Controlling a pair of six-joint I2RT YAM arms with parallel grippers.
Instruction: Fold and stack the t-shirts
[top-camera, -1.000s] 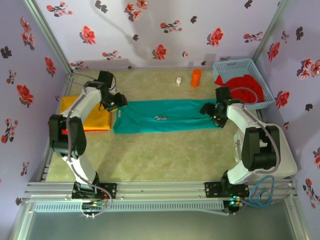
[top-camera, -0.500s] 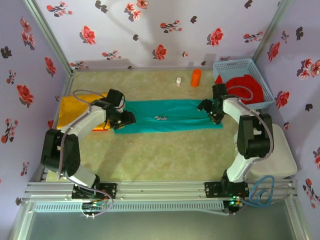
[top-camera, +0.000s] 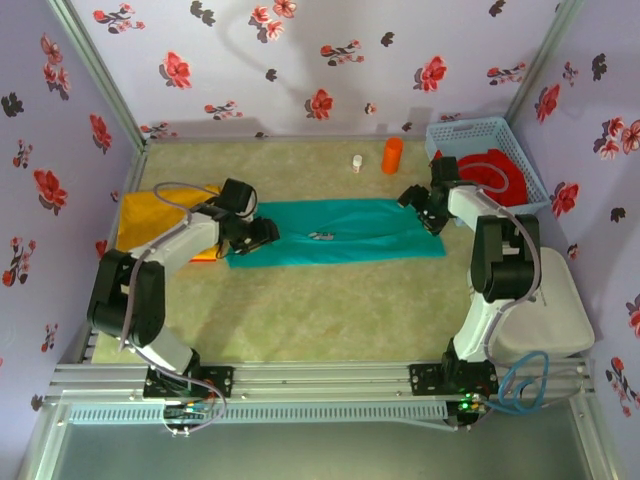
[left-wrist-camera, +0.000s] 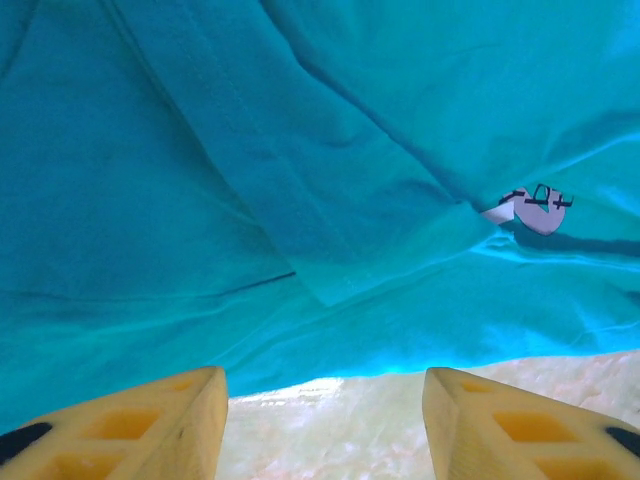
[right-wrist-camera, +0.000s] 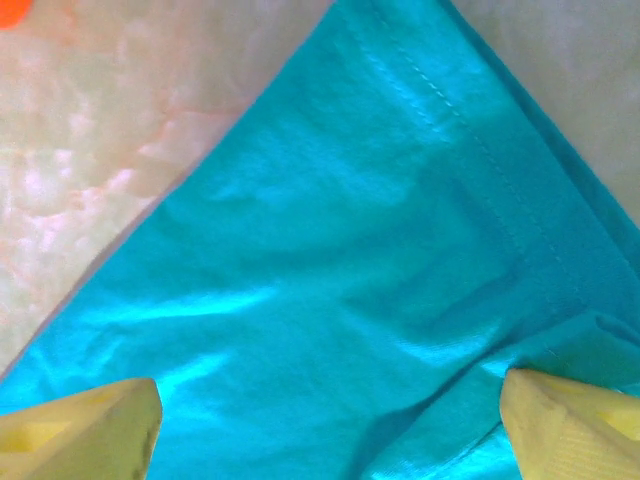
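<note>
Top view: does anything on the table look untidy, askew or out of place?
Nothing looks spilled or damaged. Two things are untidy: the red t-shirt lies bunched, not folded, in the blue basket, and the teal t-shirt is creased, with a strip turned over at a slant and a white label poking out.

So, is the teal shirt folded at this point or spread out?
Partly folded: the teal shirt lies as a long strip, and the left wrist view shows a hemmed layer lying over another.
</note>
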